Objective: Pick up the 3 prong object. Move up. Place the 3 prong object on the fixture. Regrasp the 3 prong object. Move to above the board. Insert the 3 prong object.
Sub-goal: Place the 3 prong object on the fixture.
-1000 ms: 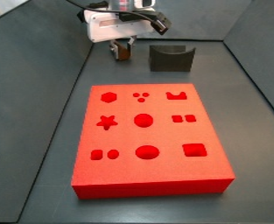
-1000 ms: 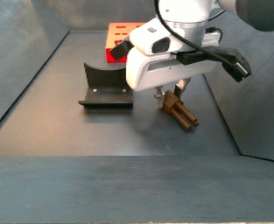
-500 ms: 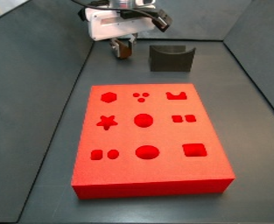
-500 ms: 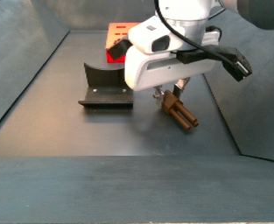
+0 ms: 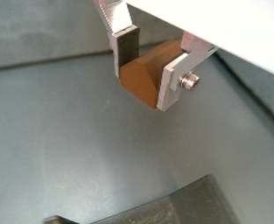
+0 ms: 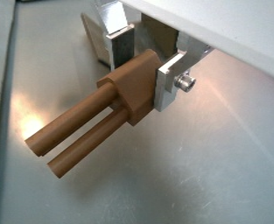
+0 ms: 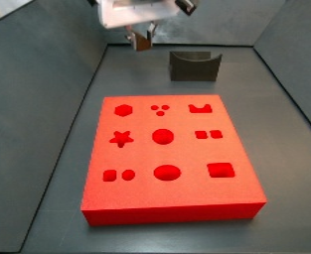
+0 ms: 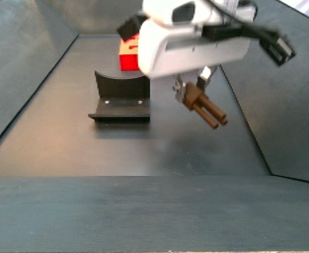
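Observation:
My gripper [image 8: 192, 87] is shut on the 3 prong object [image 8: 204, 109], a small brown block with prongs. It hangs tilted in the air, clear of the floor, prongs pointing down and outward. In both wrist views the brown block [image 5: 143, 73] sits between the silver fingers [image 5: 174, 77], and in one view its long prongs [image 6: 74, 137] stick out past them. In a side view the gripper [image 7: 142, 38] is raised near the back wall, left of the dark fixture [image 7: 194, 65]. The fixture [image 8: 118, 103] stands on the floor beside the gripper. The red board [image 7: 170, 156] lies flat further off.
Grey walls enclose the work floor on all sides. The red board [image 8: 127, 44] shows behind the gripper body in a side view. An edge of the fixture [image 5: 174, 206] shows in a wrist view.
The gripper has risen with the 3 prong object in it; the object has left the floor and now hangs in the air. The fixture and board have not moved.

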